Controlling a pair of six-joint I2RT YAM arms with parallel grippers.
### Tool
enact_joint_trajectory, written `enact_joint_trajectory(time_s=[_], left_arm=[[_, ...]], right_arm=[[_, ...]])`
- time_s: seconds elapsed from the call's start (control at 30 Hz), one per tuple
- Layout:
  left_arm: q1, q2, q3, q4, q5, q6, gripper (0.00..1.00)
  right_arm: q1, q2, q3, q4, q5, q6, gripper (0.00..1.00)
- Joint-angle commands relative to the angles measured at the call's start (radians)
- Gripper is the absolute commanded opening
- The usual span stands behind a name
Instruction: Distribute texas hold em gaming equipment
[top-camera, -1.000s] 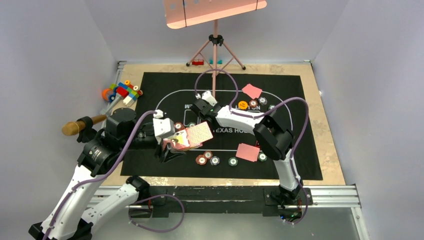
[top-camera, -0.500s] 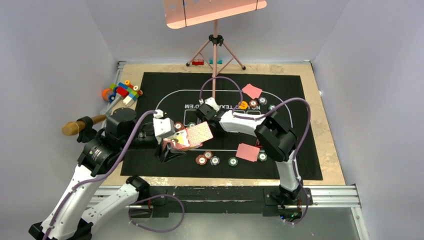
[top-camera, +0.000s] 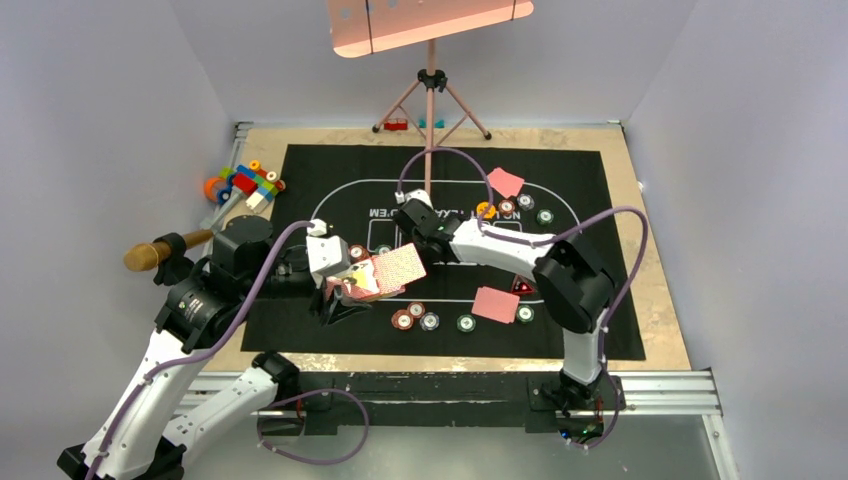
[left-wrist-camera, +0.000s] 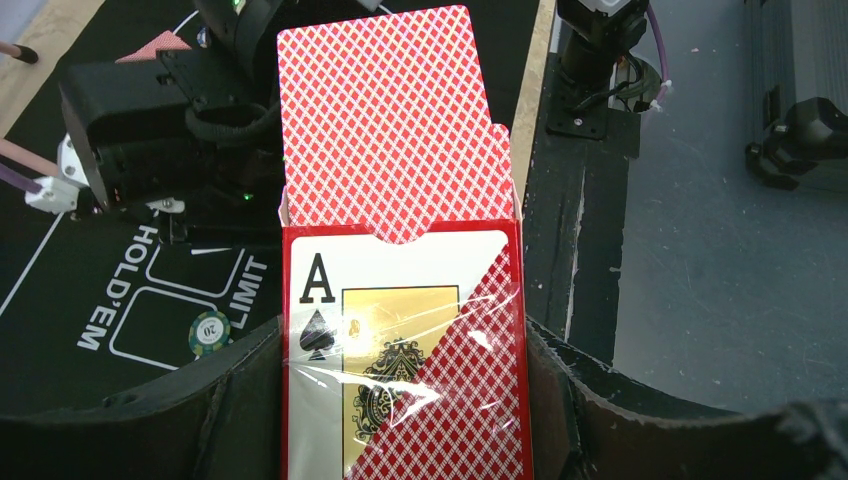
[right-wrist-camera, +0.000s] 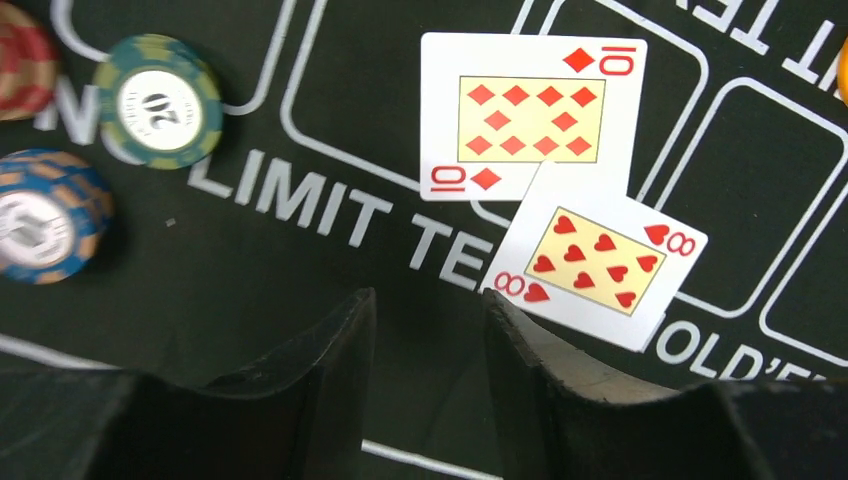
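Status, left to right. Left tool (top-camera: 345, 295) is clamping the card box (left-wrist-camera: 400, 360) over the near-left part of the mat (top-camera: 300, 170). Staggered red-backed cards are poking halfway out of the box mouth.

Mid-mat, the right tool (right-wrist-camera: 428, 330) is hovering low with its jaws a narrow gap apart and nothing between them. Two cards are lying face up just beyond it: the ten of diamonds (right-wrist-camera: 530, 118), and the eight of hearts (right-wrist-camera: 597, 262) overlapping its corner.

Further right, a face-down card (top-camera: 495, 304) is sitting by the near chips (top-camera: 430, 321). Another face-down card (top-camera: 505, 182) is lying at the far side beside the orange button (top-camera: 485, 209).

I'm judging the deal as partly done. Two seats are looking served and two board cards are down, but most of the deck is still boxed, so more dealing is waiting.

Against a second ago, the right tool is standing open where it was shut, and its elbow is sitting further right. The left arm is holding unchanged.
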Motion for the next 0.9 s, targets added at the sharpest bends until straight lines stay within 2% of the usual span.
enact_joint_trajectory(time_s=[0.0,0.2,0.33,0.4,0.5,0.6,0.77,0.87], left_arm=[[0.005,-0.009,0.014,0.038,0.030,-0.021,0.00],[0.006,-0.007,0.017,0.038,0.030,-0.019,0.00],[0.004,-0.006,0.016,0.042,0.033,-0.016,0.00],[0.004,-0.004,0.015,0.041,0.034,-0.016,0.00],[0.005,-0.004,0.013,0.044,0.034,-0.014,0.00],[0.004,-0.001,0.013,0.047,0.035,-0.015,0.00],[0.005,0.001,0.013,0.052,0.034,-0.016,0.00],[0.004,0.002,0.013,0.053,0.032,-0.016,0.00]], right_arm=[[-0.031,-0.163,-0.025,-0.009,-0.098,0.060,0.46],[-0.080,-0.384,-0.063,-0.120,-0.176,0.115,0.42],[-0.132,-0.517,-0.086,-0.228,-0.202,0.158,0.43],[-0.191,-0.634,-0.123,-0.223,-0.262,0.185,0.50],[-0.281,-0.778,-0.157,-0.190,-0.382,0.218,0.68],[-0.327,-0.868,-0.155,-0.125,-0.545,0.257,0.81],[-0.333,-0.870,-0.140,0.012,-0.866,0.377,0.86],[-0.330,-0.868,-0.158,0.127,-0.982,0.460,0.88]])
